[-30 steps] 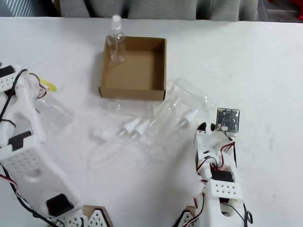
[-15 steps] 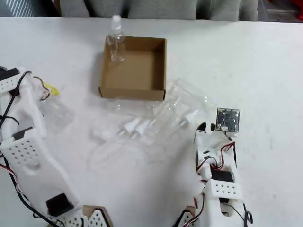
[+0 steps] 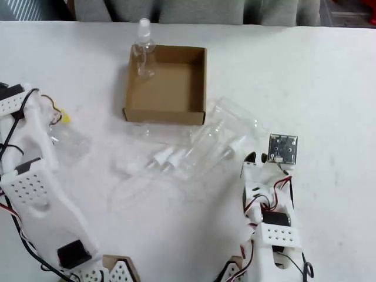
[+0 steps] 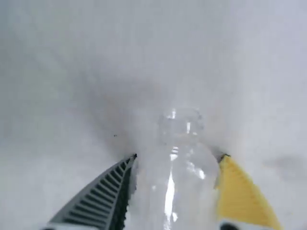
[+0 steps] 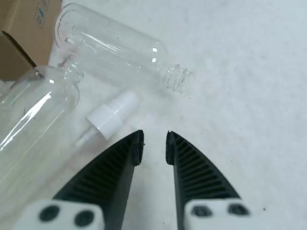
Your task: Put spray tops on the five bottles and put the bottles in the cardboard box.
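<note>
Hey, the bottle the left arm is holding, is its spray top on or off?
Off. The clear plastic bottle in the left tool shows a bare threaded neck with an open mouth.

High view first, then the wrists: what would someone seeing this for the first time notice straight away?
The brown cardboard box stands out on the white table, with one topped bottle upright at its far left corner. In front of it lies a jumble of clear bottles and loose spray tops. The left gripper clamps a capless bottle off to the box's left; the right gripper hovers slightly open by the jumble.
</note>
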`<state>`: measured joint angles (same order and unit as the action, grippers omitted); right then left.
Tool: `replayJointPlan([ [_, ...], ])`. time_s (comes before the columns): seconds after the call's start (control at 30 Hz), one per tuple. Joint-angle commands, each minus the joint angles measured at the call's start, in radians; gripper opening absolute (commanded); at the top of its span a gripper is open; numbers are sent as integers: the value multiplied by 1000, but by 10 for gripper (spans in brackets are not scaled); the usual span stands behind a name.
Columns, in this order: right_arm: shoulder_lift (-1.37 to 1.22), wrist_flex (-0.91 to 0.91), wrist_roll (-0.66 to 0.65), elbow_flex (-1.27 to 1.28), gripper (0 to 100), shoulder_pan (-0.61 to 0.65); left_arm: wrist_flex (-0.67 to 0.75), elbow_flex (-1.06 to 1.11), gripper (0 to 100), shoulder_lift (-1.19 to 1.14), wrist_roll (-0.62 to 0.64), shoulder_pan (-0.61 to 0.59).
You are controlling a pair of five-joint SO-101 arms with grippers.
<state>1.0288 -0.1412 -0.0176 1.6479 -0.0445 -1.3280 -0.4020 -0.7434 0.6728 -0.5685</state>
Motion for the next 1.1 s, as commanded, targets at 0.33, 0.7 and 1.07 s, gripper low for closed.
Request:
replayJointPlan([
  [0.33, 10, 13, -11, -5, 63, -7, -184, -219, 27, 12, -545, 160],
  [0.7, 10, 13, -11, -5, 63, -8, -239, -261, 101, 2, -729, 266],
  [1.07, 10, 13, -11, -5, 63, -5, -216, -241, 286, -16, -551, 263],
])
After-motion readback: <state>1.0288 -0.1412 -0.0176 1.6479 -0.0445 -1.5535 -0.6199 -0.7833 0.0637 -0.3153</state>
